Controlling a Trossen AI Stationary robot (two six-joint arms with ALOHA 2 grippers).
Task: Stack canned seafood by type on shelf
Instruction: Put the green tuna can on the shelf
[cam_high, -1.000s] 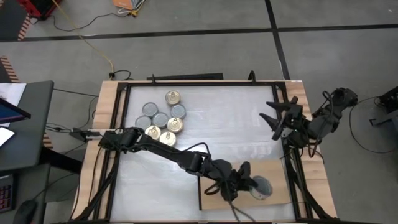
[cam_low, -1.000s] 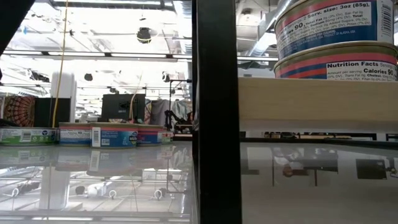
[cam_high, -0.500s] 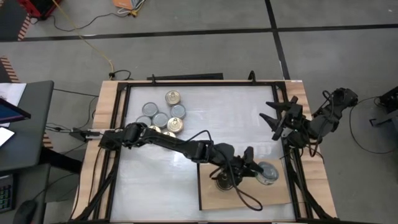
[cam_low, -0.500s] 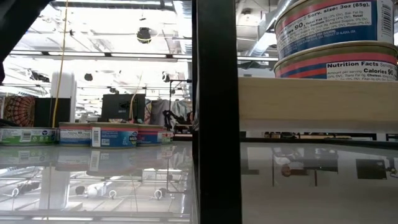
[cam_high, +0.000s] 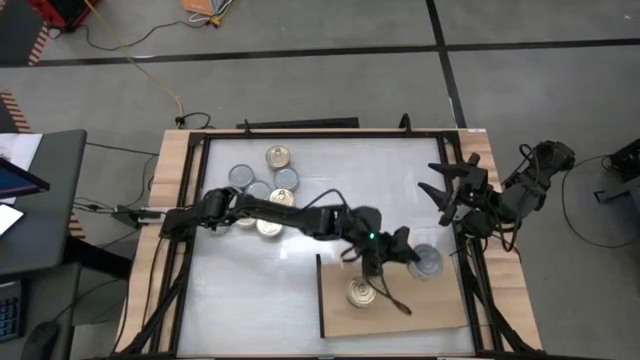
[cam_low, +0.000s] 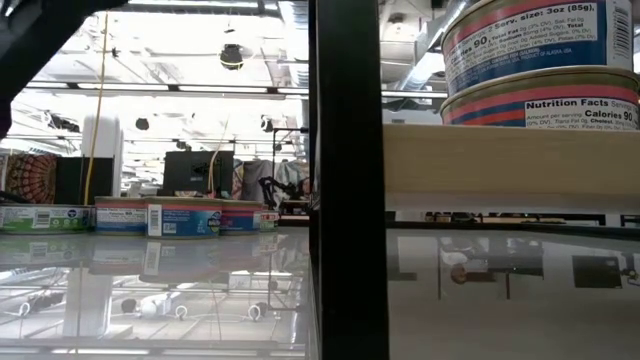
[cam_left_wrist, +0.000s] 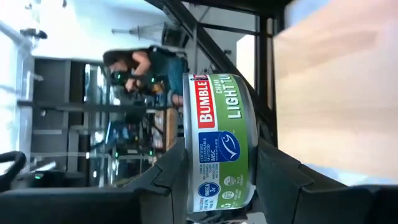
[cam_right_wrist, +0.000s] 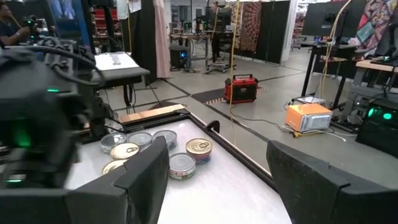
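Two tin-tops show at the shelf (cam_high: 435, 312) from above: one gold pull-tab tin (cam_high: 362, 292) near its middle and one silver-lidded tin (cam_high: 427, 263) held in the left gripper above its far right corner. The low view shows what the high view cannot: the gold one is a stack of two tins (cam_low: 540, 62), pink-and-blue labelled, one on the other on the board.

Far left on the tabletop (cam_high: 340, 170), the loose cluster of tins (cam_high: 270, 185) shows at least three gold and three silver lids, with the left arm crossing over part of it. The right wrist view shows about seven there (cam_right_wrist: 158, 149).

The left gripper (cam_high: 385, 260) hangs over the shelf's far part, just beside the gold tin. Its fingers (cam_left_wrist: 283, 183) are partly spread and hold the silver-lidded tin. Its wrist view alone shows the held tin's green light-tuna label (cam_left_wrist: 221, 143), framed between the fingers.

The right gripper (cam_high: 447, 190) waits at the tabletop's right edge, fingers (cam_right_wrist: 314, 180) spread wide and empty.
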